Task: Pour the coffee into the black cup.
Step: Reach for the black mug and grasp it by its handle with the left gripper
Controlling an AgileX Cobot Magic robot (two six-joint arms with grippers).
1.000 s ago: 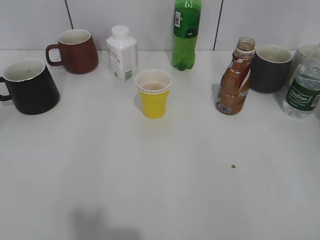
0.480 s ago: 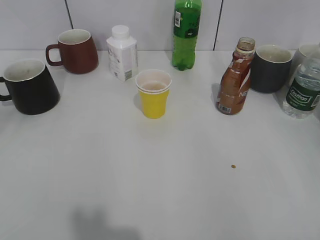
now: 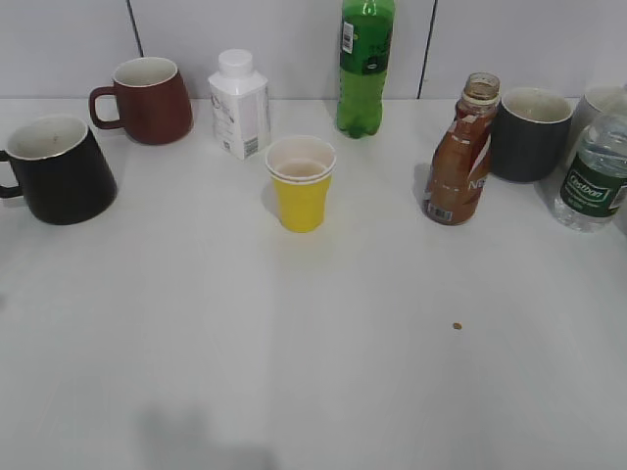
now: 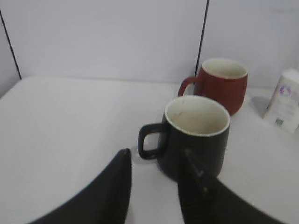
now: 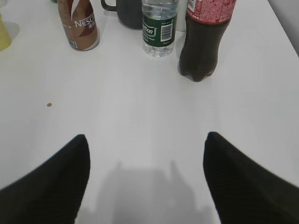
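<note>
The coffee is standing upright and uncapped toward the counter's back right, a waisted plastic bottle of brown liquid wearing a brown, white and red label. The black cup is sitting upright near the left edge, glossy, flaring wider toward its base, showing a white inside, its loop handle pointing toward that edge.
</note>
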